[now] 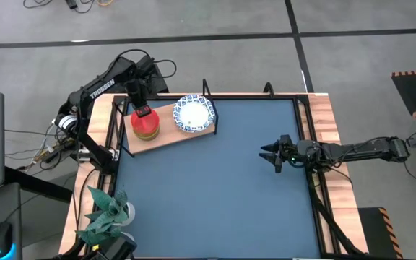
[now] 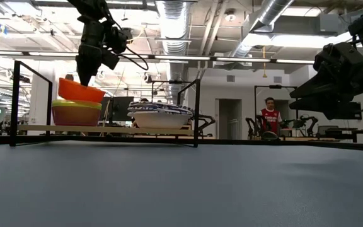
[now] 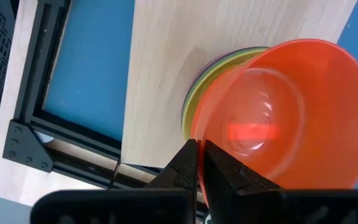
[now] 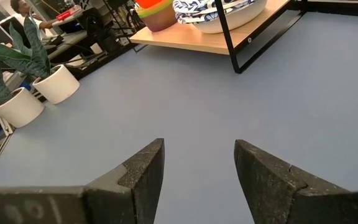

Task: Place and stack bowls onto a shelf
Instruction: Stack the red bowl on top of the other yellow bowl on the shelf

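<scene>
On the light-wood shelf (image 1: 168,137) stands a stack of small bowls (image 1: 147,130), its purple, green and yellow rims (image 3: 197,81) showing under the red bowl (image 3: 284,112). Beside it, nearer the table's right, sit nested white bowls with blue rims (image 1: 193,114). My left gripper (image 3: 197,155) is above the small stack, shut on the red bowl (image 2: 80,90). My right gripper (image 1: 271,153) hovers open above the table's right side, far from the shelf (image 4: 191,40), touching nothing. My left gripper pinches the red bowl's rim (image 3: 199,138) between its two fingers, one inside the bowl and one outside. The fingers come from above, pointing down. The bowl hangs tilted, its held side (image 2: 65,82) higher, its underside in the stack of small bowls (image 2: 75,112).
Black metal supports (image 2: 197,110) frame the shelf's ends. A leafy green plant (image 1: 107,213) stands at the table's near left corner, with white pots (image 4: 55,84) beside it. The blue-grey tabletop (image 1: 215,195) lies between the shelf and the right arm. A person (image 2: 270,116) stands far back in the room.
</scene>
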### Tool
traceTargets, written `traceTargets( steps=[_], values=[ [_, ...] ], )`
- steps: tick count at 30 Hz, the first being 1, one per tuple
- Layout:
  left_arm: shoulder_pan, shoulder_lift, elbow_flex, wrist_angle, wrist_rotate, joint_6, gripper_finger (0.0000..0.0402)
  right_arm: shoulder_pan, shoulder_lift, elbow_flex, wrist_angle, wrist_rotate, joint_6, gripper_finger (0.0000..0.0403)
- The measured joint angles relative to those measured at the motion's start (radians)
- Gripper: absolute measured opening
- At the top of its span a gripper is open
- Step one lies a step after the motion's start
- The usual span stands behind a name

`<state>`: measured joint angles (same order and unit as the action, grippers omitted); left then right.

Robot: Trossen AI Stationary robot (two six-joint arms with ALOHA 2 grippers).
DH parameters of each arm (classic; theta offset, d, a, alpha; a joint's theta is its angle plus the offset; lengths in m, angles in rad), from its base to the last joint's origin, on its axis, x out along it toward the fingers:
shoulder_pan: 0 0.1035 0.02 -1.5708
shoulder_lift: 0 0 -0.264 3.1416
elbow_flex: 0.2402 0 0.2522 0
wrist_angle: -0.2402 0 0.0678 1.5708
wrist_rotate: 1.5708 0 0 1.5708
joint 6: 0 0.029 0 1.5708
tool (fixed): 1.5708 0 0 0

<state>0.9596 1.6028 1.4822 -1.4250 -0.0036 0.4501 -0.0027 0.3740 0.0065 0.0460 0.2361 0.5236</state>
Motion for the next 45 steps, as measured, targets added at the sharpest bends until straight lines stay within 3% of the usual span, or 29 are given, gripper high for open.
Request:
traceTargets(
  steps=[15, 20, 24, 29, 31, 35, 45],
  values=[
    [0.000, 0.000, 0.000, 0.000, 0.045, 0.042, 0.0103, 0.000, 0.000, 0.000, 0.000, 0.000, 0.011, 0.0220],
    [0.001, -0.016, 0.003, -0.008, 0.056, 0.007, 0.0119, 0.000, 0.000, 0.000, 0.000, 0.000, 0.011, 0.0220],
    [0.011, -0.067, 0.025, -0.004, 0.125, 0.000, 0.0091, 0.000, 0.000, 0.000, 0.000, 0.000, 0.011, 0.0220],
    [0.052, -0.095, 0.003, 0.011, 0.180, -0.027, 0.0011, 0.000, 0.000, 0.000, 0.000, 0.000, 0.011, 0.0220],
    [0.081, -0.093, -0.016, 0.017, 0.202, -0.027, 0.0005, 0.000, 0.000, 0.000, 0.000, 0.000, 0.011, 0.0220],
    [0.138, -0.094, -0.082, 0.045, 0.346, -0.014, 0.0001, 0.000, 0.000, 0.000, 0.000, 0.000, 0.012, 0.0220],
    [0.252, -0.093, -0.228, 0.075, 0.400, -0.013, 0.0000, 0.000, 0.000, 0.000, 0.000, 0.000, 0.034, 0.0220]
  ],
)
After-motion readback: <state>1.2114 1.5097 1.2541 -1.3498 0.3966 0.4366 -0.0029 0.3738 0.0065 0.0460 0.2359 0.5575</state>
